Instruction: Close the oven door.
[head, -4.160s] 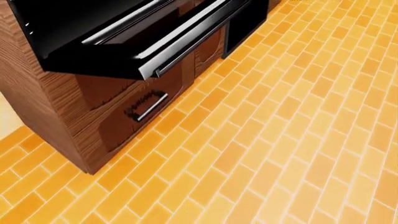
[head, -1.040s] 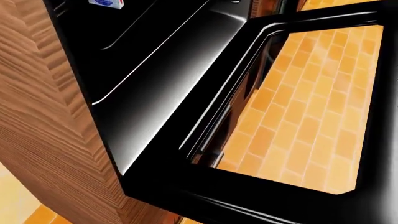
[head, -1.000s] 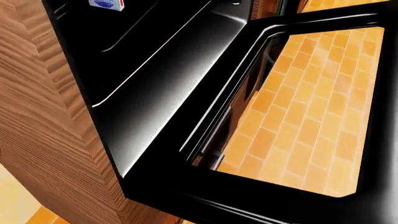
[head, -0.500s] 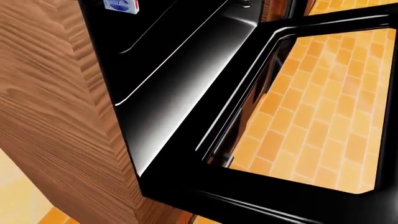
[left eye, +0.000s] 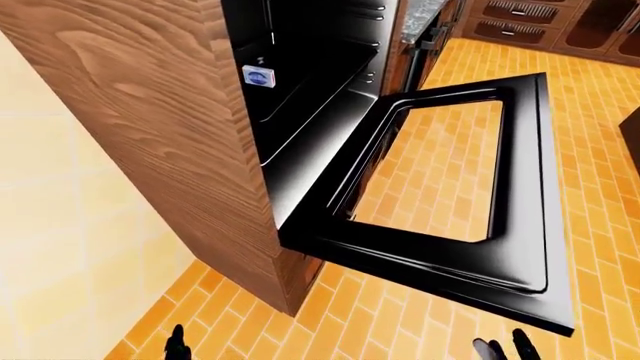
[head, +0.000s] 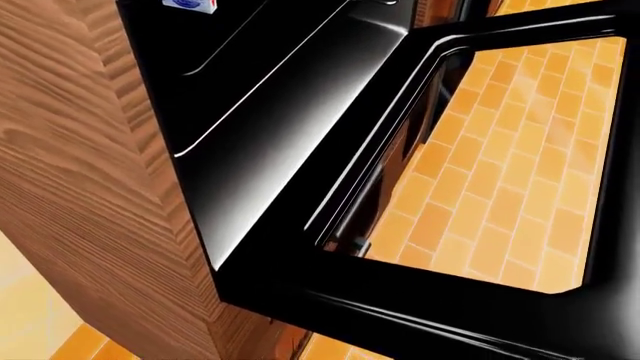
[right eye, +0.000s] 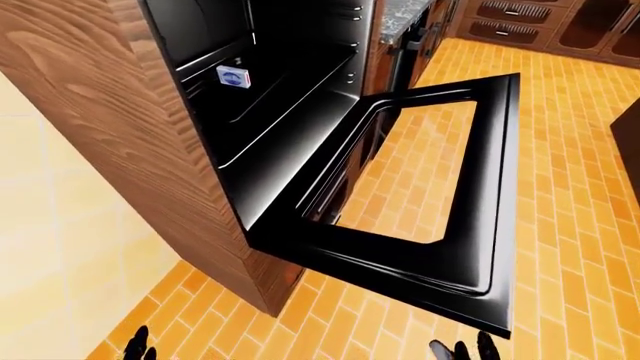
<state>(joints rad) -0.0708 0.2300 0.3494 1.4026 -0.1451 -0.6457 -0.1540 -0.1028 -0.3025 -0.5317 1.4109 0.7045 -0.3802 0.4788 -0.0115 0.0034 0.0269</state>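
The black oven door (left eye: 520, 255) hangs partly open, slanting upward, hinged at the left of the left-eye view, with a glass window through which the orange floor shows. The oven cavity (right eye: 270, 82) is open and holds a small white and blue box (right eye: 233, 76). In the head view the door frame (head: 420, 307) fills the lower right. Only the dark fingertips of my left hand (left eye: 178, 343) and right hand (left eye: 505, 349) show at the bottom edge, below the door; whether they are open is hidden.
The oven sits in a tall wood-grain cabinet (left eye: 150, 112) beside a pale wall (left eye: 60, 247). Orange brick floor (left eye: 600, 150) spreads to the right. Wooden drawers (left eye: 510, 19) and a stone counter edge (left eye: 420, 11) stand at the top.
The whole head view has shifted slightly as the camera moved; the oven door stays partly open as before.
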